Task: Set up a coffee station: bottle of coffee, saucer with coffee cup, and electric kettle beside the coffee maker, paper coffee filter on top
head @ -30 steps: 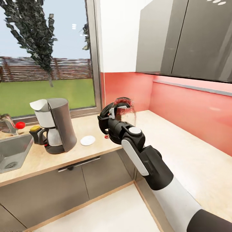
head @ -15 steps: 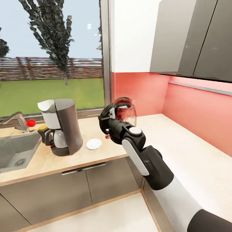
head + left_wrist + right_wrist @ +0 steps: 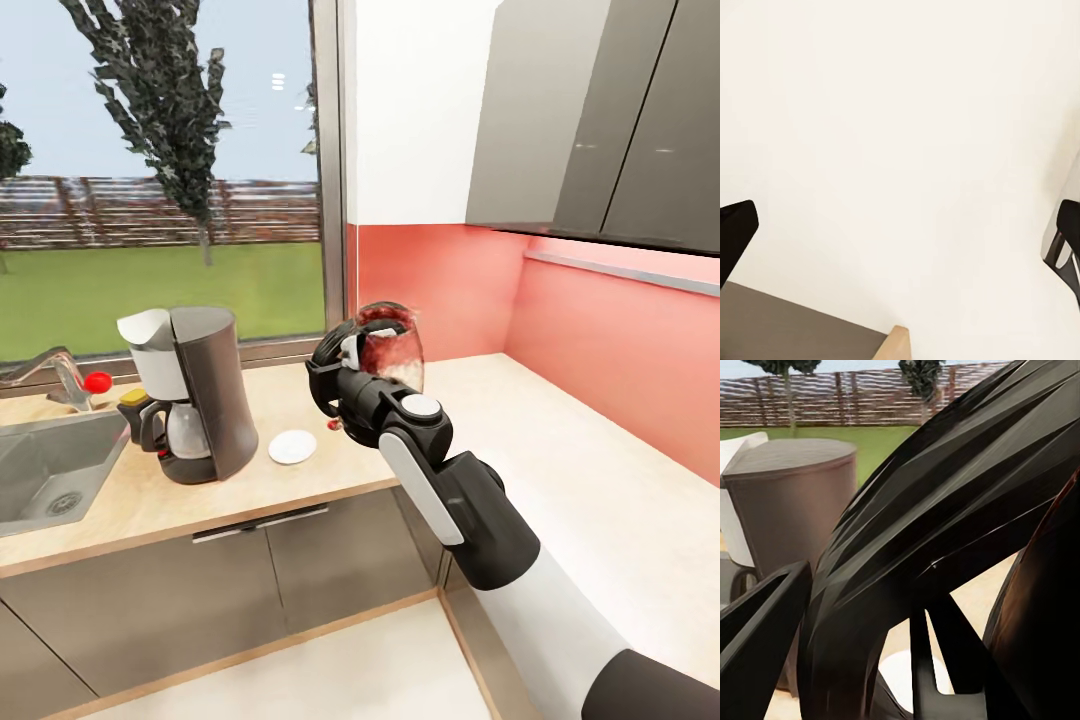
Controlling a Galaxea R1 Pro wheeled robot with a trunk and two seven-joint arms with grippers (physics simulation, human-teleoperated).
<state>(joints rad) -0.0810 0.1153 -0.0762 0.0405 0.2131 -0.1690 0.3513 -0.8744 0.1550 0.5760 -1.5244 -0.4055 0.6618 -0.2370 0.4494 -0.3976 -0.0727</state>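
I am holding the clear glass-bodied electric kettle (image 3: pixel 392 350) up in the air with my right gripper (image 3: pixel 345 372), above the light beige speckled kitchen countertop (image 3: pixel 300 480) and well to the right of the coffee maker. Its glass wall is picking up the red of the backsplash (image 3: pixel 600 340), and its dark lid is tilting slightly at the top. The black loop handle (image 3: pixel 325 375) is curving round the gripper, and in the right wrist view that handle (image 3: pixel 945 547) is sweeping across close to the lens. The fingers are wrapping it, though I cannot make out the fingertips themselves.

The tall black drip coffee maker (image 3: pixel 195 395) with its curved dark grey back and silver-white filter housing is standing upright on the countertop, near the steel sink (image 3: pixel 50 470). A yellow cap (image 3: pixel 133 398) is peeking out just beside its carafe handle; I cannot tell what is under it. The small round flat white saucer (image 3: pixel 292 447) is lying just right of the machine, apart from it.

In the left wrist view, my left gripper (image 3: pixel 900 240) is hanging with its fingers spread wide over a pale floor.
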